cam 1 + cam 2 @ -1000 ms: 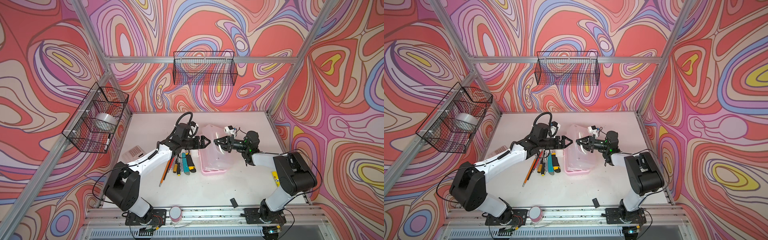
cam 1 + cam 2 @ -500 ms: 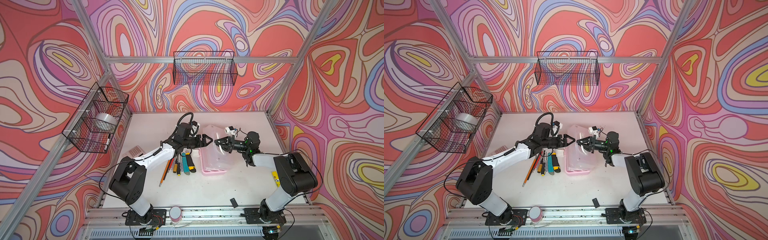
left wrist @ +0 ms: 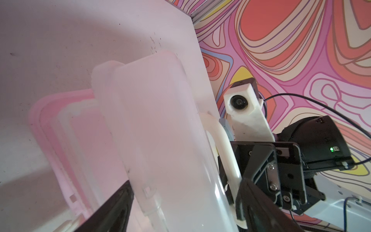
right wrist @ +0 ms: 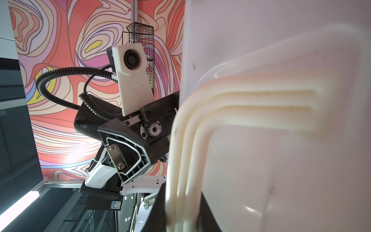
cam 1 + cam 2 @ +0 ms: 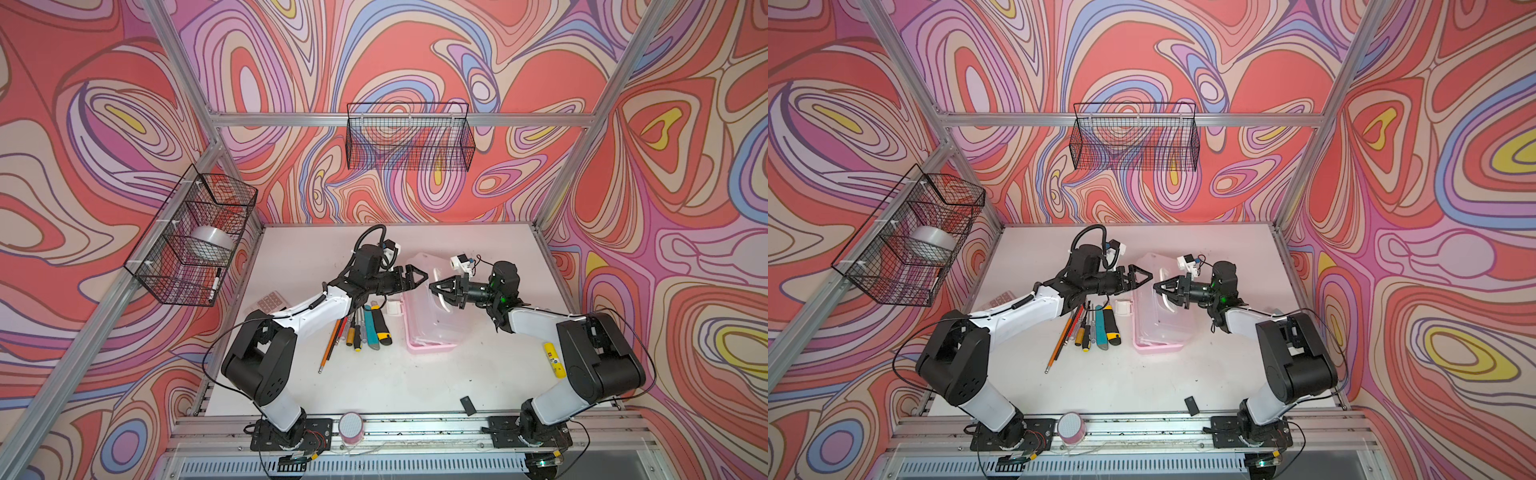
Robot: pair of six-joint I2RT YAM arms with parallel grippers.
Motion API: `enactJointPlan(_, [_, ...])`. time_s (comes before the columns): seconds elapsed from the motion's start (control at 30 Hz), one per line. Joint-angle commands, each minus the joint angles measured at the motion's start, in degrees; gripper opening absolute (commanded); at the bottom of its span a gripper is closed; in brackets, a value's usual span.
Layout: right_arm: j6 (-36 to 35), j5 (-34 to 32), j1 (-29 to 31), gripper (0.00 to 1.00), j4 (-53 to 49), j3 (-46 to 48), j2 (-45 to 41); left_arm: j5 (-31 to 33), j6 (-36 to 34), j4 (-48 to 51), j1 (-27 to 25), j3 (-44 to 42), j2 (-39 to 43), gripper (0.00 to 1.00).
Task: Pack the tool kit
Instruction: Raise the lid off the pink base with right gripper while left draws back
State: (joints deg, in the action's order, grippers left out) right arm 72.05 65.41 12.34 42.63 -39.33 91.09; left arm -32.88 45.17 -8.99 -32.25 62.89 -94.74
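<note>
The pink box point(image 5: 429, 348) sits mid-table point(image 5: 374, 390), slightly right of centre, with its clear lid point(image 5: 419, 309) swung up and standing nearly upright over the base. The right gripper point(image 5: 433, 286) reaches in from the right, and its jaws are pinched tight on the white handle point(image 4: 200, 120) on the lid's outer face. The right wrist view shows the handle's ribs running down between the two black fingers point(image 4: 156, 211). The left gripper point(image 5: 422, 278) comes in from the left at about the same height, and its jaws are spread wide and grip nothing. In the left wrist view the lid point(image 3: 160, 130) lies between its two fingers point(image 3: 112, 209), with the handle point(image 3: 222, 144) and the right gripper point(image 3: 251, 180) on the lid's far face. Whether either left finger touches the plastic cannot be told. The white latch point(image 5: 394, 308) hangs at the box's left edge. Just left of the box, the rest of the kit lies in a row under the left arm. It runs from the yellow-black utility knife point(image 5: 383, 326), nearest the box, through the teal utility knife point(image 5: 371, 330) and the screwdrivers point(image 5: 357, 334) to the pencils point(image 5: 331, 345). A calculator point(image 5: 270, 300) lies farther left, and a glue stick point(image 5: 555, 360) lies near the right edge.
</note>
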Motion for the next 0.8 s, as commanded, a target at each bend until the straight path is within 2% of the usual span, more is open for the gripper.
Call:
enactJointPlan(0.0, [-4.3, 0.1, 0.1, 0.0, -1.6, -0.9, -1.1, -1.7, 0.8, -3.5, -0.1, 1.8, -1.2, 0.83])
enactJointPlan(0.07, [-5.1, 0.1, 0.1, 0.0, -2.9, -1.2, -1.2, -1.9, 1.1, -4.5, -0.1, 1.5, -1.4, 0.84])
enactJointPlan(0.13, [-5.5, 0.0, 0.1, 0.07, -3.8, -1.2, -1.3, -2.0, 1.3, -5.2, -0.1, 1.3, -1.5, 0.83])
enactJointPlan(0.17, [-6.2, -0.2, 0.1, 0.11, -4.5, -1.3, -1.5, -2.0, 1.4, -5.5, -0.1, 1.2, -1.7, 0.83])
enactJointPlan(0.2, [-6.9, -0.4, 0.1, 0.22, -5.7, -1.5, -1.6, -2.0, 1.6, -5.9, -0.1, 1.2, -1.8, 0.84])
enactJointPlan(0.27, [-9.1, -1.1, 0.1, 0.34, -9.1, -1.8, -2.4, -2.3, 2.1, -6.5, 0.0, 1.4, -2.4, 0.84])
enactJointPlan(0.43, [-13.1, -2.4, 0.1, 0.52, -15.3, -3.2, -5.1, -2.9, 2.6, -7.3, -0.1, 1.8, -3.1, 0.83])
enactJointPlan(0.53, [-15.2, -2.9, 0.1, 0.55, -19.3, -4.1, -6.3, -2.8, 2.7, -7.6, -0.1, 1.7, -2.7, 0.84])
enactJointPlan(0.77, [-25.4, -8.1, 0.1, 0.58, -36.3, -7.3, -10.1, -3.2, 3.3, -8.7, -0.1, 1.7, -2.2, 0.83])
